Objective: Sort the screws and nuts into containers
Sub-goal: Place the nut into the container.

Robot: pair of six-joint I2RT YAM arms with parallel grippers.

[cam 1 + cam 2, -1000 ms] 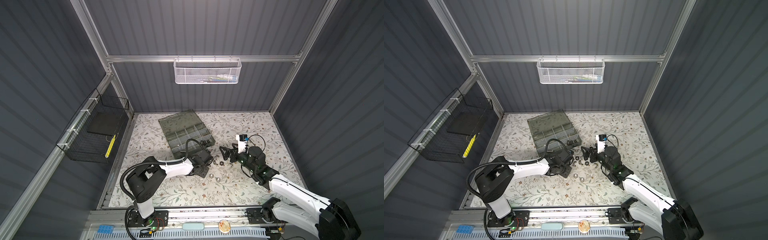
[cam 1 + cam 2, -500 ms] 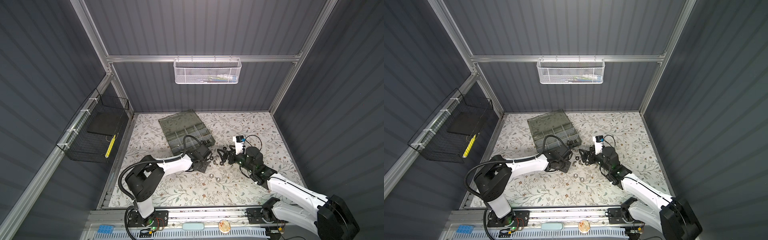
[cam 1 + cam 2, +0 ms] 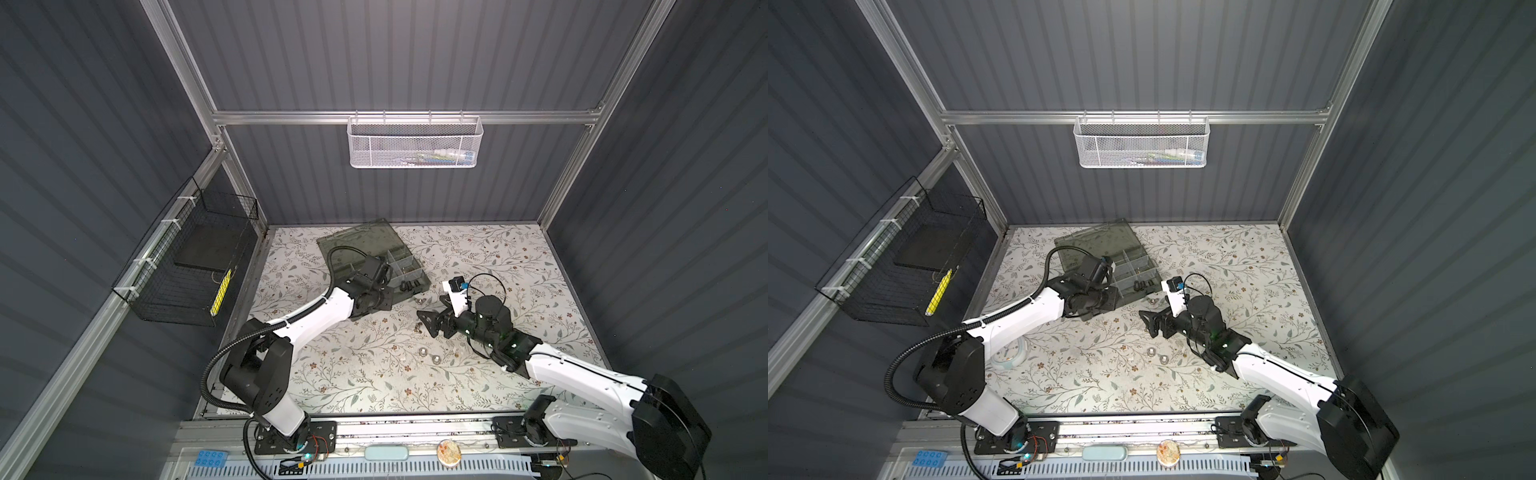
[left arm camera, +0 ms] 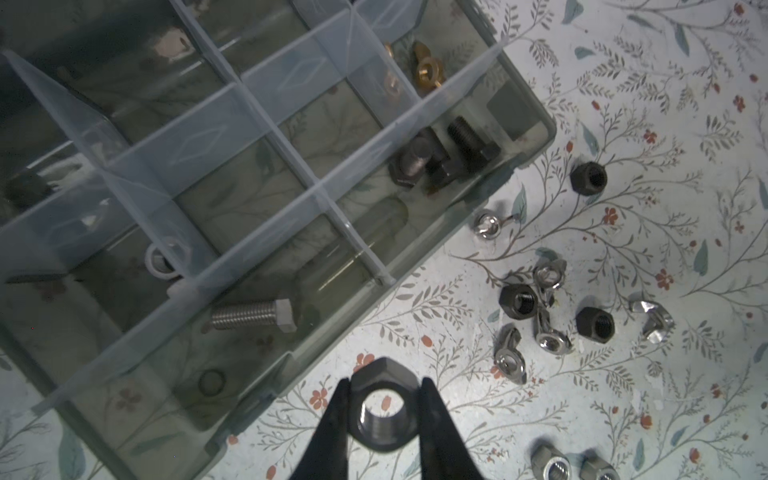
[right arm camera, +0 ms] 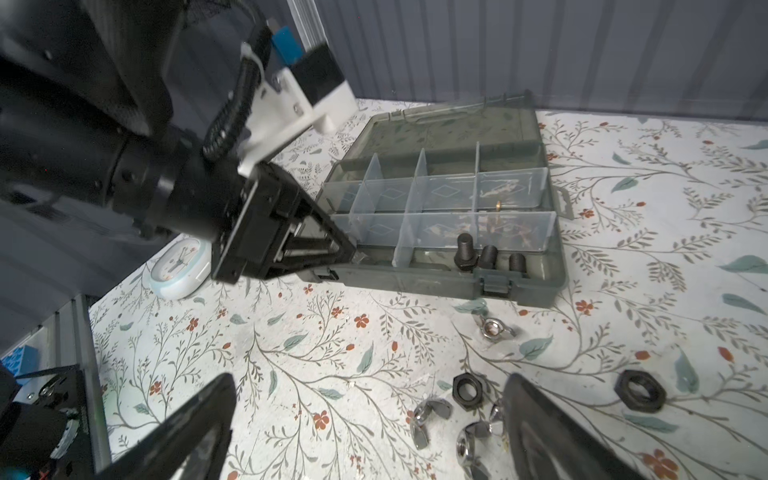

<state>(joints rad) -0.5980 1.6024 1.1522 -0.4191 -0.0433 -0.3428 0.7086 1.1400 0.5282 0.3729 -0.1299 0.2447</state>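
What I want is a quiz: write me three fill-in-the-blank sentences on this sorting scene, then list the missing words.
The left claw pinches a dark hexagonal metal nut; the right claw stands ____.
____ black threaded bolts lie together in one corner of the grey-green plastic organizer case.
The shiny silver wing nuts lie ____ the case, on the floral tabletop.
Missing words: open; three; outside.

No legible words, brands or numbers anywhere. Only plain diamond outlines moulded on the translucent dividers (image 5: 392, 193) of the organizer case (image 5: 436, 283), without lettering. Dial marks on the small white clock (image 5: 179, 266) too blurred to read. Yellow strip (image 3: 220, 291) in the black wire basket (image 3: 166, 307) too small to make out.
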